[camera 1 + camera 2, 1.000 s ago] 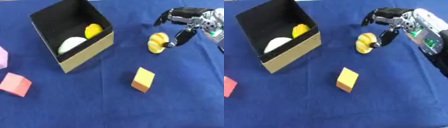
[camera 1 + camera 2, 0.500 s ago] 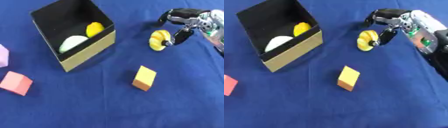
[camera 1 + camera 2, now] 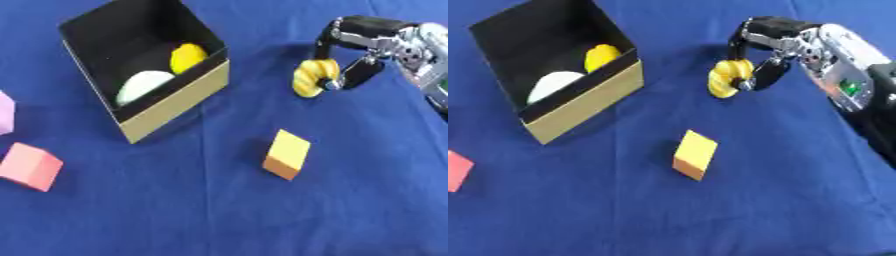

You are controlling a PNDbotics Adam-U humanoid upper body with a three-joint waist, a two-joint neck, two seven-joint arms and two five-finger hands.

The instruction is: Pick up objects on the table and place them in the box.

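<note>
My right hand [image 3: 359, 52] comes in from the upper right, fingers and thumb curled round a yellow ridged object [image 3: 310, 78] held just above the blue table. The black box [image 3: 92, 35] with tan walls stands at the upper left, open side up, holding a white oval thing [image 3: 143, 85] and a yellow rounded thing [image 3: 187, 56]. A yellow-orange block [image 3: 288, 153] lies on the cloth in the middle. A pink block [image 3: 28, 166] and a lilac piece [image 3: 4, 112] sit at the left edge. My left hand shows in neither view.
Blue cloth [image 3: 219, 215] covers the whole table. Open cloth stretches between the box and my right hand, and across the bottom of the view.
My right hand has come down a little and closed further round the yellow ridged object. The blocks and box have not moved on the cloth.
</note>
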